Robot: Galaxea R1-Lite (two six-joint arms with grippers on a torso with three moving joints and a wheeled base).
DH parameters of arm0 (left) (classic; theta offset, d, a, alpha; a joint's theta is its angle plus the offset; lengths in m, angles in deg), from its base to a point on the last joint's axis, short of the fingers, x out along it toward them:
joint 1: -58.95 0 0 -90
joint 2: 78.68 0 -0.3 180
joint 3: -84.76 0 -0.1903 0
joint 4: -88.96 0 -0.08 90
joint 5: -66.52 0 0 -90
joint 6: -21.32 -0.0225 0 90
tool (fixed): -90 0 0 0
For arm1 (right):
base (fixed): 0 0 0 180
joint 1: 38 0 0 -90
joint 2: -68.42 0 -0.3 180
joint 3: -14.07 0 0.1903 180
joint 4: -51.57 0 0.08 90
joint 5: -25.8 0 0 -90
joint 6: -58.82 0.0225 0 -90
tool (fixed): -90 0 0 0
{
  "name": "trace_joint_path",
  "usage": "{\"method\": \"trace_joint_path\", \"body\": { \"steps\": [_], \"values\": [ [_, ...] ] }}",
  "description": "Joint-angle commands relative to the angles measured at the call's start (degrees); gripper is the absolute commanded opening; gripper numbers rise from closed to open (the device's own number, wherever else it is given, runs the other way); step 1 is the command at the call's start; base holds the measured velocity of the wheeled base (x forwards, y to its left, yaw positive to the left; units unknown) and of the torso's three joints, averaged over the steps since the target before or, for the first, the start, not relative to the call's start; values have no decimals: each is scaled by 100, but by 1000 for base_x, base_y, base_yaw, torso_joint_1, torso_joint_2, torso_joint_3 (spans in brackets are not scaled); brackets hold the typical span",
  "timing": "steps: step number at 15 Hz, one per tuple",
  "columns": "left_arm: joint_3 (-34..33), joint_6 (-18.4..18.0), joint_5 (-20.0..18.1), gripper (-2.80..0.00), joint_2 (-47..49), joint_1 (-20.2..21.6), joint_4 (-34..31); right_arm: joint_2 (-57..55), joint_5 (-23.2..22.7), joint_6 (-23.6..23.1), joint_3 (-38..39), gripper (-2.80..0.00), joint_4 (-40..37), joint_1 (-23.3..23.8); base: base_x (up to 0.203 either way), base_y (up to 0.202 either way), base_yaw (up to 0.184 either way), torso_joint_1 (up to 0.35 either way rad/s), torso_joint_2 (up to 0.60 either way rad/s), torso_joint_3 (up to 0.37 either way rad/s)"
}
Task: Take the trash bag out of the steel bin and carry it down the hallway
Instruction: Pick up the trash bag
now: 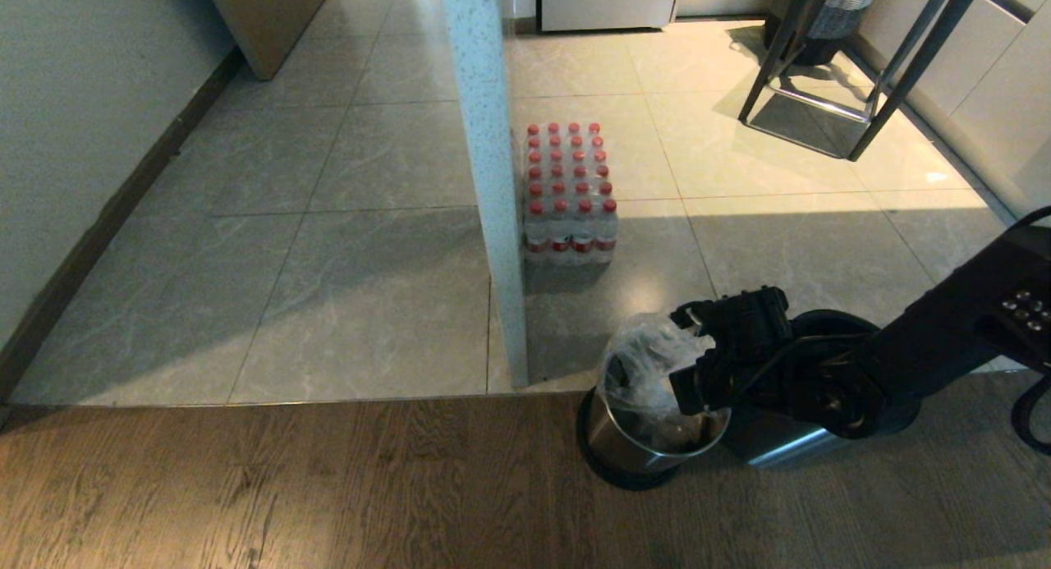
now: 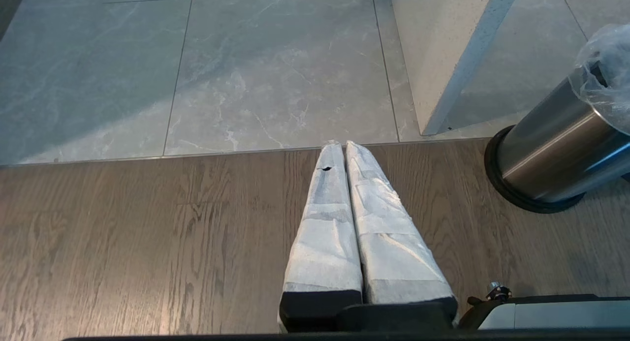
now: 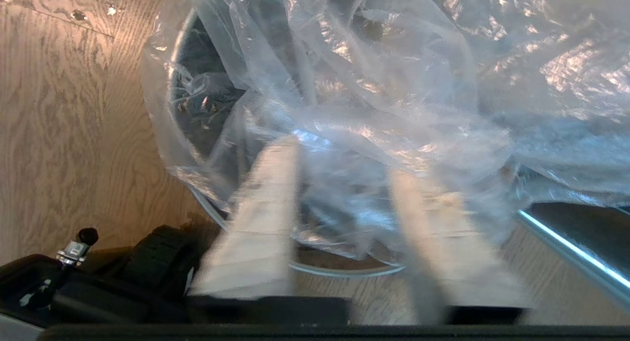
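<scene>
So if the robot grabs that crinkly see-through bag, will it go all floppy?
Probably. The thin clear plastic trash bag bunches in loose folds above the round steel bin, so it should sag. It looks light, maybe slippery between the right gripper's open fingers.

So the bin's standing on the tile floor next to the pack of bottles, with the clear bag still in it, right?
Not quite. The bin stands on the wood floor, just short of the tile edge, and the bottle pack sits farther off on the tiles. The head view shows this. The clear bag is indeed still in the bin.
</scene>
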Motion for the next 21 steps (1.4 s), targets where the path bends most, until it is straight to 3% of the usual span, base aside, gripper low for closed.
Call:
{"method": "trace_joint_path", "body": {
  "steps": [1,10,16,21],
  "values": [
    [0,-2,0,-280,0,0,-2,116,-4,-8,12,0,36,-2,0,0,0,0,0,0],
    [0,-2,0,-280,0,0,-2,433,54,-470,283,0,509,77,0,0,0,0,0,0],
    [0,-2,0,-280,0,0,-2,468,349,-837,463,0,879,181,0,0,0,0,0,0],
    [0,-2,0,-280,0,0,-2,512,460,-1344,494,0,1206,306,0,0,0,0,0,0]
  ]
}}
